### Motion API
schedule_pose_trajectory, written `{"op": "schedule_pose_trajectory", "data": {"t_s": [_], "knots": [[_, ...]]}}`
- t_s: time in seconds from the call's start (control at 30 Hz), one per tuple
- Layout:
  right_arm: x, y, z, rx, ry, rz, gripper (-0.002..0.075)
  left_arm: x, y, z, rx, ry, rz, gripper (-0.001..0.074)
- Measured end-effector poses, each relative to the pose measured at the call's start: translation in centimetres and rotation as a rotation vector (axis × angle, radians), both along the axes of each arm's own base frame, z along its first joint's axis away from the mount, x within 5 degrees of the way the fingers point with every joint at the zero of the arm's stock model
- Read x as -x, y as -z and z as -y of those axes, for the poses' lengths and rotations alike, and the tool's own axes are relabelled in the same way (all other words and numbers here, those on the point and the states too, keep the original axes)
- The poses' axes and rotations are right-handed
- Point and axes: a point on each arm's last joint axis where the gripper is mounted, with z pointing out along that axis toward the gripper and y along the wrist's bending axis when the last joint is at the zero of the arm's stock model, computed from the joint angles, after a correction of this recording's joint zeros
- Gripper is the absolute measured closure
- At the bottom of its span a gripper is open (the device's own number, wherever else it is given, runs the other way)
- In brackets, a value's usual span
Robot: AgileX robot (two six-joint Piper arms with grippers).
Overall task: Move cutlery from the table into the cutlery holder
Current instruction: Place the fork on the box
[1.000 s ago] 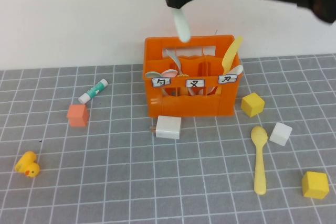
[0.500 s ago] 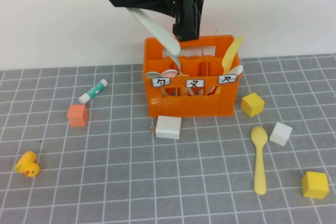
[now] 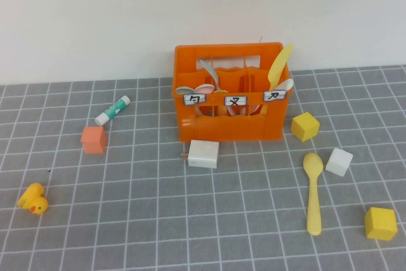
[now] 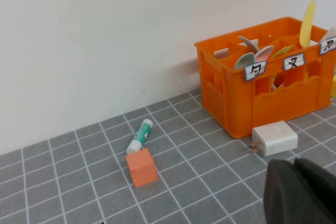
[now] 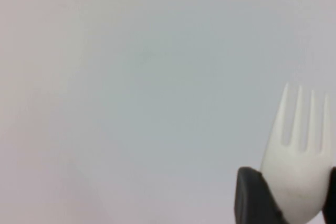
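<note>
The right gripper [image 5: 286,195] shows only in the right wrist view, where its dark fingers [image 5: 252,198] are clamped on the base of the white fork [image 5: 296,153]; the fork's tines stick out past the fingertips against a plain pale background, and where this gripper is over the table cannot be told. The left gripper [image 4: 299,192] shows only at the edge of the left wrist view as a dark mass, fingers closed with nothing between them, high over the table [image 3: 158,220] on the near side of the white charger block [image 3: 203,153], well apart from any cutlery. The cutlery holder [image 3: 228,128] stands upright toward the far edge of the table, around its middle, its three labels facing the near edge. A grey fork [image 3: 209,73] and other pale pieces lean in its left compartments, and a yellow piece [image 3: 280,65] stands tilted in the right compartment. The yellow spoon [image 3: 313,191] lies flat on the table toward the near right corner, bowl pointing to the far edge, left of a white cube [image 3: 339,161] and a yellow cube [image 3: 380,223]; another yellow cube [image 3: 305,125] sits just beside the holder's right wall. Left of the holder lie the white and green tube [image 3: 112,110] and the small orange cube [image 3: 93,139], with a yellow duck [image 3: 33,199] nearer the left near corner.
</note>
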Motion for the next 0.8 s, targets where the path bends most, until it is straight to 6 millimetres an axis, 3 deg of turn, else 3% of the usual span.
{"op": "schedule_pose_trajectory", "data": {"t_s": [0.23,0.4,0.63,0.8], "knots": [[-1.0,-2.2,2.5,-0.08,0.305,0.181,0.047,0.0,0.0,0.0,-0.001,-0.002,-0.003,0.0735],[-1.1,-2.8,3.7,-0.143,0.413,0.182,0.047,0.0,0.0,0.0,-0.001,-0.002,-0.003,0.0735],[-0.2,-2.8,2.8,-0.256,0.238,0.038,0.047,0.0,0.0,0.0,-0.002,-0.002,-0.003,0.0735],[1.7,-2.8,0.8,-0.229,-0.064,0.006,0.0471,0.0,0.0,0.0,-0.002,-0.002,-0.003,0.0735]]}}
